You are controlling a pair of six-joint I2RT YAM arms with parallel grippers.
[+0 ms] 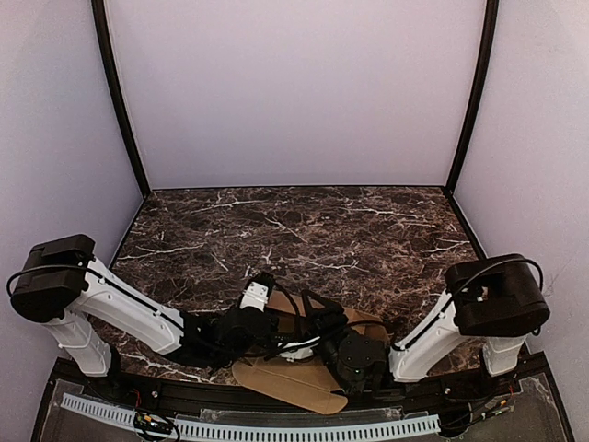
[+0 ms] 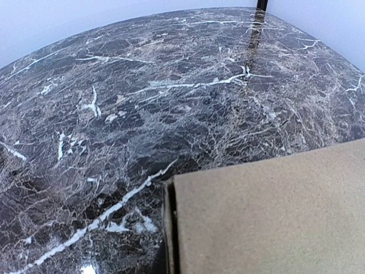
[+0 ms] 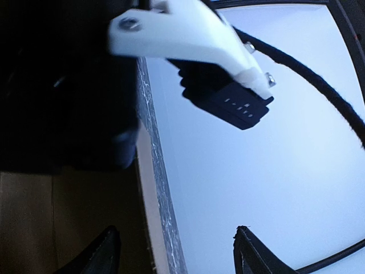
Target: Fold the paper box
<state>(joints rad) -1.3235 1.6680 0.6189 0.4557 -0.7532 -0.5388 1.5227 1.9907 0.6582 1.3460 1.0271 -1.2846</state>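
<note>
The paper box (image 1: pixel 290 382) is risking springing open: I'm seeing the right pincer (image 3: pixel 177 251) gaping, the left pincer (image 1: pixel 276 318) closed, grip unclear.

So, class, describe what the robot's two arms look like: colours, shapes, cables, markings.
Both the left arm and right arm have rounded white links between bulky black joint housings. Thin black cables run along them. In the right wrist view, a white bracket carries silver screws, and the fingers are black.

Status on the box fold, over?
Left gripper shut, grip on paper box unconfirmed. Right gripper open, empty. Paper box at near table edge, partly under both arms. No other objects seen.
</note>
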